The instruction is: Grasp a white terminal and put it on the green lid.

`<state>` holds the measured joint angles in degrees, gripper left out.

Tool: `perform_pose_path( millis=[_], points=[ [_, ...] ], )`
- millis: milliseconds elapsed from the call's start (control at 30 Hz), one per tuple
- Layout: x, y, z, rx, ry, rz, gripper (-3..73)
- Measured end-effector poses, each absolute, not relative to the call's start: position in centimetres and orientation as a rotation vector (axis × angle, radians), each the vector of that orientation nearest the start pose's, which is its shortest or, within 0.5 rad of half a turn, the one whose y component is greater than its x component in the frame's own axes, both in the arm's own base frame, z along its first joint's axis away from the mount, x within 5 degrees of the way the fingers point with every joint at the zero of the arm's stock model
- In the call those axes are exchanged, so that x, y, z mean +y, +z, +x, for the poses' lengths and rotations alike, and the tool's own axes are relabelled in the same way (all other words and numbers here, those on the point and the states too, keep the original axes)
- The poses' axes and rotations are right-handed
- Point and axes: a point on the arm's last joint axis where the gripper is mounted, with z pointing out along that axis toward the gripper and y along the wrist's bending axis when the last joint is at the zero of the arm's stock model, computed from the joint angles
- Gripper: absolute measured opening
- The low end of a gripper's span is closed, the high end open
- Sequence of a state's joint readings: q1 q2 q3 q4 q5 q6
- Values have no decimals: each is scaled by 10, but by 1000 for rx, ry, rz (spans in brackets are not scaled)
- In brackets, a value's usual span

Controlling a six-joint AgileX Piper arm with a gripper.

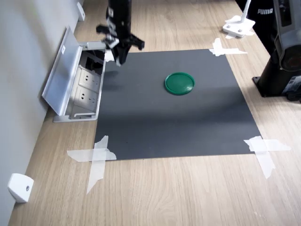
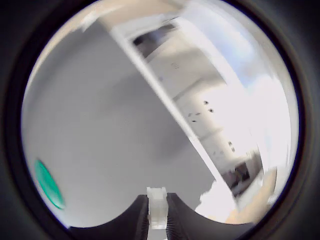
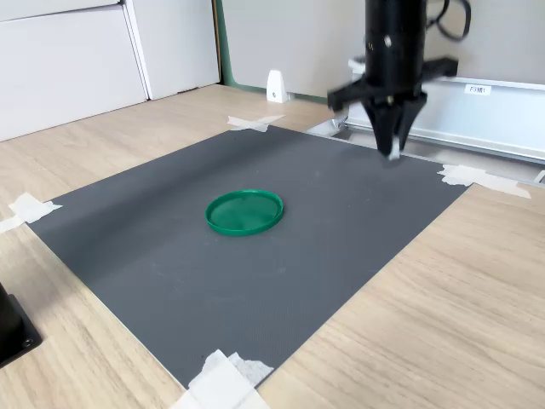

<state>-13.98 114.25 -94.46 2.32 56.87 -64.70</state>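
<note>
1. The gripper [image 1: 119,60] hangs above the dark mat [image 1: 188,127] near the mat's corner by the open metal socket box [image 1: 77,84], at about ten o'clock from the mat's middle in the first exterior view.
2. In the wrist view the jaws are clamped on the white terminal [image 2: 156,207]; the little block sits upright between the two dark fingers [image 2: 137,220], its top poking out past them. In the second exterior view a pale speck shows at the gripper's [image 3: 392,145] tip, too small to judge further.
3. The green lid [image 1: 179,83] lies flat on the mat, bare, well apart from the gripper, at roughly four o'clock from it in the first exterior view. The wrist view catches only a green sliver [image 2: 48,184] at the lens edge.
4. My reading: the carry is in hand and the placing is not yet done.
5. To do it well, I'd keep the grip firm, travel level across the mat at this height, and centre over the disc before descending.
6. Lower until the block nearly meets the lid, then part the jaws gently; such a light piece could bounce or cling to a finger and tip over the raised rim.
</note>
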Motion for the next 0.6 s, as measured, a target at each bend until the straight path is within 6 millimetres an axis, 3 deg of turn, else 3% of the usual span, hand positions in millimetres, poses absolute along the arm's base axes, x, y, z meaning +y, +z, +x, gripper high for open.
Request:
perform_pose_path(
  millis=[67,200,433,600],
  points=[
    [-96,256,401,2645,-210,-1078,82],
    [-87,276,369,2696,-165,-969,82],
    [-74,285,312,2724,-175,-892,82],
    [-65,278,274,2742,-170,-844,82]
  ],
)
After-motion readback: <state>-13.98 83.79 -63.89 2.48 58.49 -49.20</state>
